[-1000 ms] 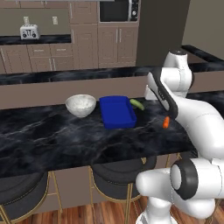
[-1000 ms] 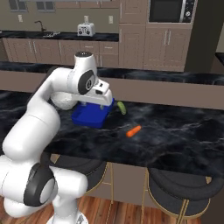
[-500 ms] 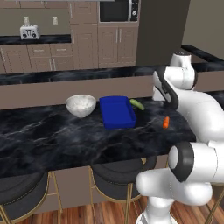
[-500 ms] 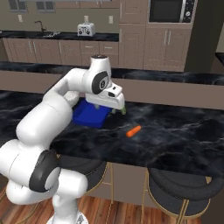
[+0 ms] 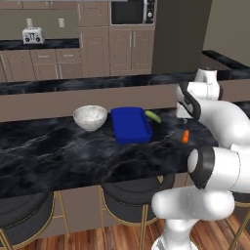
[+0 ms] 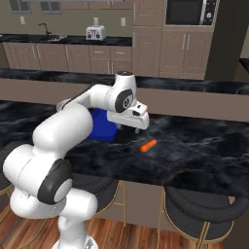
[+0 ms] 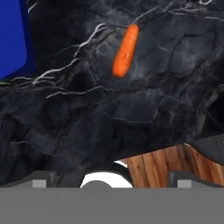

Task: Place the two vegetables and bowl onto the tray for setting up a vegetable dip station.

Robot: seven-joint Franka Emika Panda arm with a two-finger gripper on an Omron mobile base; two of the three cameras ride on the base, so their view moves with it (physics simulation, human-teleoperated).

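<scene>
The slim orange carrot [image 7: 125, 50] lies on the black marble counter, right of the blue tray [image 5: 130, 124], and also appears as the carrot [image 5: 185, 136] [image 6: 148, 145]. The yellow-green vegetable [image 5: 153, 116] rests beside the tray's far right corner. Left of the tray stands the speckled white bowl [image 5: 90, 116], upright. My gripper [image 6: 132, 128] hangs open above the counter between tray and carrot; in the hand view the gripper [image 7: 111, 178] has its tips far apart and holds nothing, with the carrot ahead and a tray corner [image 7: 13, 39] at the left.
A raised ledge [image 5: 97, 100] runs behind the counter. Bar stools [image 6: 204, 206] stand under its front edge. On the back counter sits a toaster [image 5: 33, 35], with a microwave [image 5: 132, 10] above the cabinets.
The arm has swung right, carrying the hand from above the tray's right side toward the carrot. The vegetables, bowl and tray have stayed put.
</scene>
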